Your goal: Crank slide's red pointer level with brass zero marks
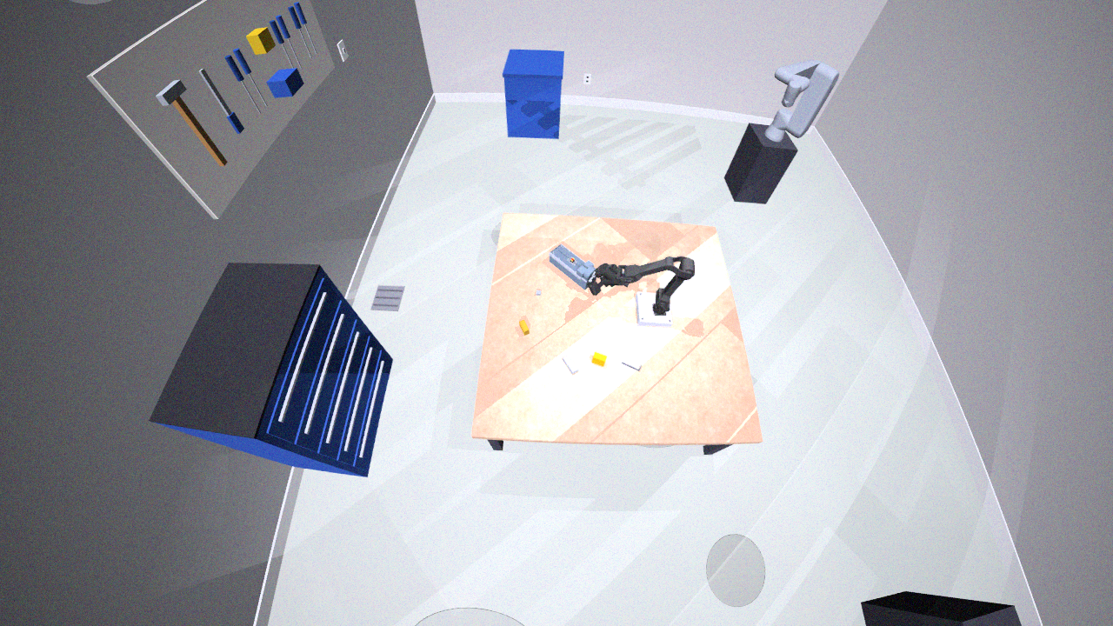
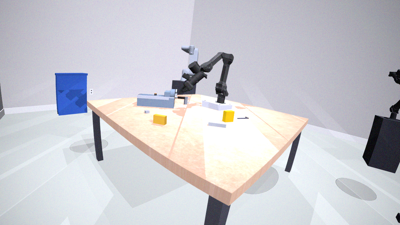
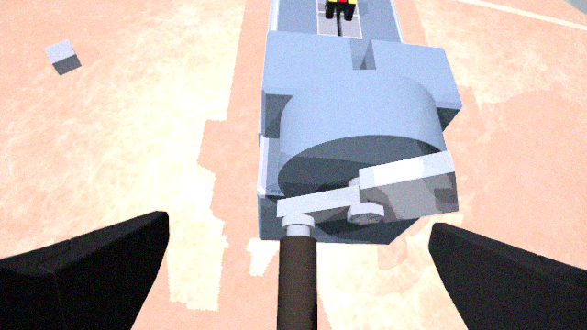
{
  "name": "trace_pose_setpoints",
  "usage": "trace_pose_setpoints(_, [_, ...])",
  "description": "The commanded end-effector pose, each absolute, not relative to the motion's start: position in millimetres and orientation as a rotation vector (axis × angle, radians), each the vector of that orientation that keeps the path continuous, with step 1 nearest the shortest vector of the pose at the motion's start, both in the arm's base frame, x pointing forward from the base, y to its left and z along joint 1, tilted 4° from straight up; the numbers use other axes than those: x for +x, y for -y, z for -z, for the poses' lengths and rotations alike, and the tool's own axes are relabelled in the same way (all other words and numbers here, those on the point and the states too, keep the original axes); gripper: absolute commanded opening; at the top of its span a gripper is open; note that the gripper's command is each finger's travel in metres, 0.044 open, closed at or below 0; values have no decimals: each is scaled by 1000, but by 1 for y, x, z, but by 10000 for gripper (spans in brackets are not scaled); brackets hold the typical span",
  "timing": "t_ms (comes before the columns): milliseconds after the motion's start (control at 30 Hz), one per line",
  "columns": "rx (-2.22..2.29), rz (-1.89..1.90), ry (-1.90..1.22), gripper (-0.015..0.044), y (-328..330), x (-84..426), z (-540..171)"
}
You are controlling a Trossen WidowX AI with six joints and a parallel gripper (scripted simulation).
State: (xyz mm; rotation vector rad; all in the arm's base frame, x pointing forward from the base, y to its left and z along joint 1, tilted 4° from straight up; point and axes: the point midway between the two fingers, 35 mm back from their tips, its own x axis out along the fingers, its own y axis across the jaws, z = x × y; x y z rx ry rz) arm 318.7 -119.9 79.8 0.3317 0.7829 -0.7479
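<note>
The blue-grey machine point(image 1: 577, 271) point(image 2: 155, 102) point(image 3: 321, 69) stands at the table's back left. In the wrist view its pale crank arm point(image 3: 321, 202) crosses the round hub, and the dark handle point(image 3: 297, 284) sticks out from the arm's left end toward the camera. My gripper point(image 1: 593, 286) point(image 2: 178, 93) point(image 3: 304, 231) is open at the crank end. In the wrist view the handle lies between the spread fingers, about at the centre, with neither finger seen touching it. The red pointer point(image 3: 342, 1) is cut by the top edge, between yellow marks; I cannot tell if it is level.
Two yellow blocks point(image 1: 524, 327) point(image 2: 160, 119), a grey bar point(image 1: 570, 365) point(image 2: 217, 124), a thin dark piece point(image 2: 242, 117) and a small grey cube point(image 1: 537, 292) point(image 2: 146, 111) point(image 3: 63, 57) lie on the table. A grey upright block point(image 2: 185, 100) shows by the handle in the exterior view.
</note>
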Motion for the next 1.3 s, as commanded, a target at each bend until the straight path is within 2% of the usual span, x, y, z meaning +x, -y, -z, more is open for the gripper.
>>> trace_pose_setpoints(0, [333,754,-783,440,120,319,-73])
trace_pose_setpoints(1133, [333,754,-784,440,118,316,-22])
trace_pose_setpoints(1267, [333,754,-784,335,118,316,-22])
